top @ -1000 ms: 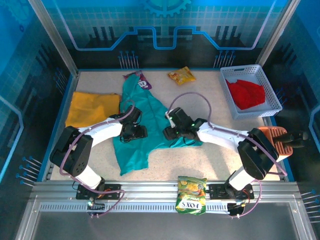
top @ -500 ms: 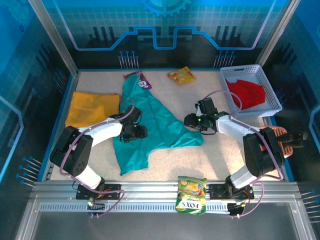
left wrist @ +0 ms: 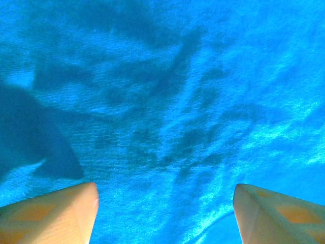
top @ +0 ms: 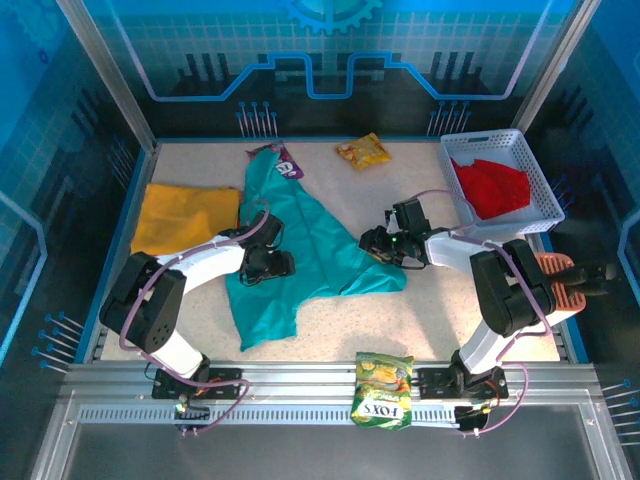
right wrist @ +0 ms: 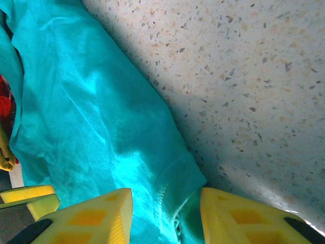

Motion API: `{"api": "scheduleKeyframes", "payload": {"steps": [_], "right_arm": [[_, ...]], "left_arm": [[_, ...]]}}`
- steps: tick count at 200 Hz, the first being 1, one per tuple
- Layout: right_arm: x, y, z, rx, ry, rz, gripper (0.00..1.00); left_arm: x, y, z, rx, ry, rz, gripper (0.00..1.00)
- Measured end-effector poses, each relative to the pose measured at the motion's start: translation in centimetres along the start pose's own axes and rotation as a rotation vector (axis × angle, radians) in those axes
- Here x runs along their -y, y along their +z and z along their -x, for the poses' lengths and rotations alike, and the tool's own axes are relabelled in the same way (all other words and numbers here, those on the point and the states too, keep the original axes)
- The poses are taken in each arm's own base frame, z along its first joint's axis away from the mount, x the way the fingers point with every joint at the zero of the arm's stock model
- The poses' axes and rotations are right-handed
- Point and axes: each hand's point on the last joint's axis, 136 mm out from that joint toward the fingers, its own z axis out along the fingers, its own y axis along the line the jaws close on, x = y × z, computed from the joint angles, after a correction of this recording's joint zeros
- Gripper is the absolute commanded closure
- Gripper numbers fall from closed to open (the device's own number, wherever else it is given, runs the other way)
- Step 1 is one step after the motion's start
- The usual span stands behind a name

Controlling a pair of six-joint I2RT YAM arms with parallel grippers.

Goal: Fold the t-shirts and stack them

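A teal t-shirt lies spread and rumpled in the middle of the table. My left gripper rests low over its left part. In the left wrist view its jaws stand wide open, with teal cloth below them. My right gripper is at the shirt's right edge. In the right wrist view it is open, with its fingers on either side of a folded hem corner of the teal cloth. A yellow-orange t-shirt lies flat at the left. A red t-shirt is bunched in the basket.
A white basket stands at the back right. A yellow snack packet and a purple one lie at the back, and a green packet sits on the front rail. Bare speckled table shows at the front right.
My right gripper has moved from the shirt's middle to its right edge, and its jaws have narrowed around the hem corner. The left arm has not moved.
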Motion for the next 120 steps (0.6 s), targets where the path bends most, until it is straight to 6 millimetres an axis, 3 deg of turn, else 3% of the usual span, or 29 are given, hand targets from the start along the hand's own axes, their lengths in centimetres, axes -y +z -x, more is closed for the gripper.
{"api": "scheduleKeyframes", "payload": {"steps": [58,120], "right_arm": [[-0.22,0.57,0.17,-0.002,0.024,0.023,0.72],[-0.14,0.65,0.42,0.005,0.009,0.019,0.95]], "left_arm": [[-0.15,0.13,-0.18,-0.003,-0.001,0.003,0.28],[-0.33,0.24,-0.40,-0.008,-0.001,0.007,0.28]]}}
